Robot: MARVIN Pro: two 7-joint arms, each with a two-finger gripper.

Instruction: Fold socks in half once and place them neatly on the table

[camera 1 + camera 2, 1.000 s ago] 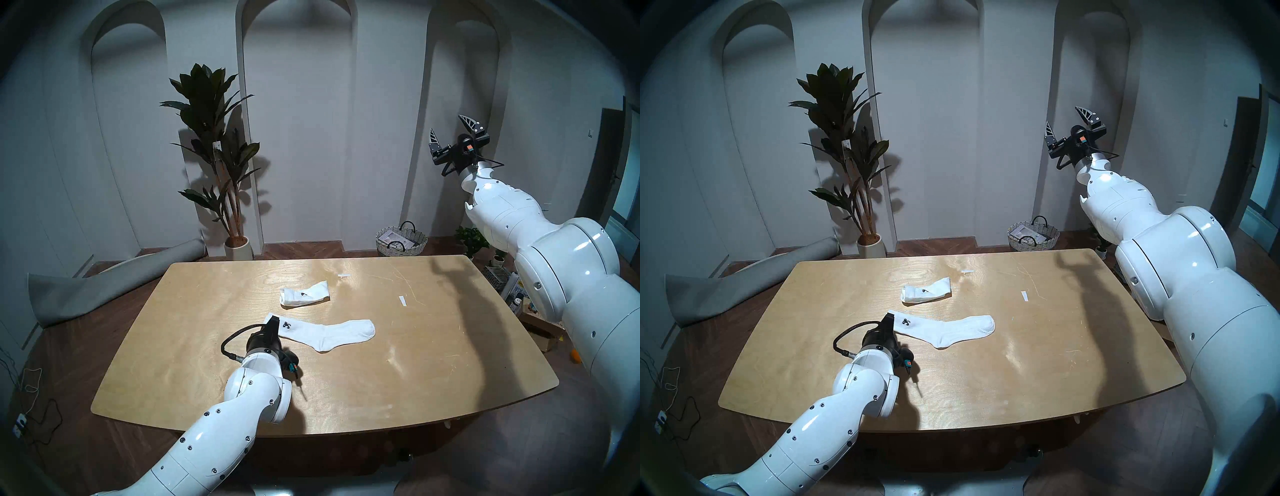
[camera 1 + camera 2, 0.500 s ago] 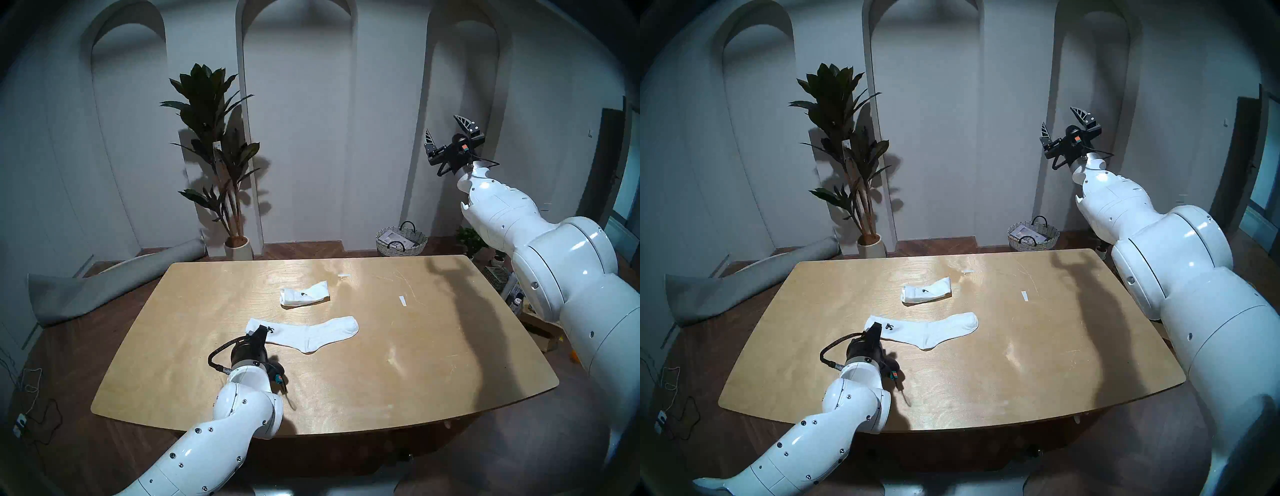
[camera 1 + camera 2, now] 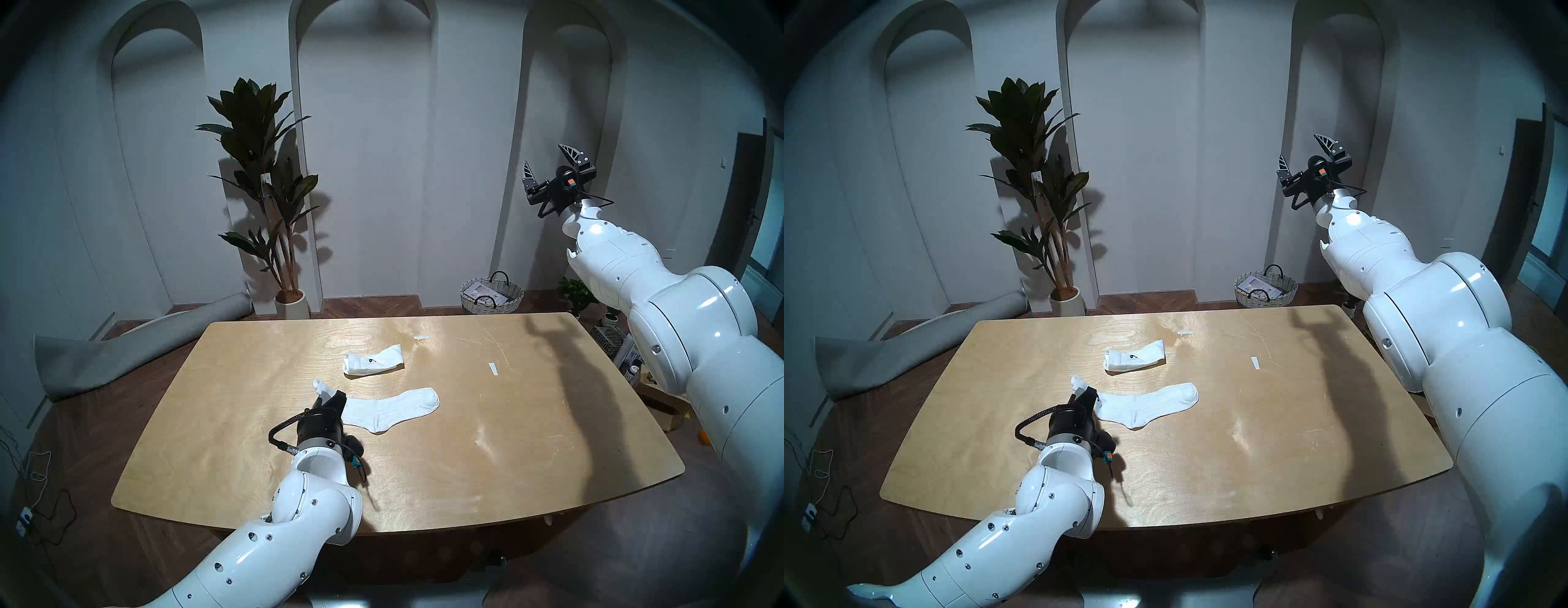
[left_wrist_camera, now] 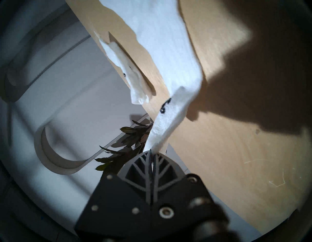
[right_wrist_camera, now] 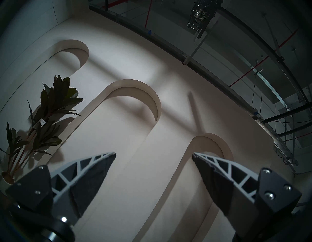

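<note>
A white sock [image 3: 394,409] [image 3: 1153,401] lies stretched out on the plywood table [image 3: 466,467], toe to the right. My left gripper [image 3: 329,397] [image 3: 1086,392] [image 4: 151,152] is shut on its cuff and holds that end lifted off the wood; the black logo shows on the raised part [image 4: 164,106]. A second white sock [image 3: 372,361] [image 3: 1134,358] [image 4: 125,67] lies folded farther back. My right gripper [image 3: 551,159] [image 3: 1306,148] [image 5: 153,156] is raised high at the right, open and empty, pointing at the wall.
Two small white paper strips [image 3: 421,338] [image 3: 493,368] lie on the far half of the table. Beyond it stand a potted plant [image 3: 271,191], a wicker basket [image 3: 492,295] and a rolled grey mat [image 3: 140,348]. Boxes and bottles [image 3: 636,369] crowd the floor at right.
The left gripper dragged the stretched sock leftward by its cuff, then lifted the cuff off the table. The right arm swayed slightly but stays raised and open.
</note>
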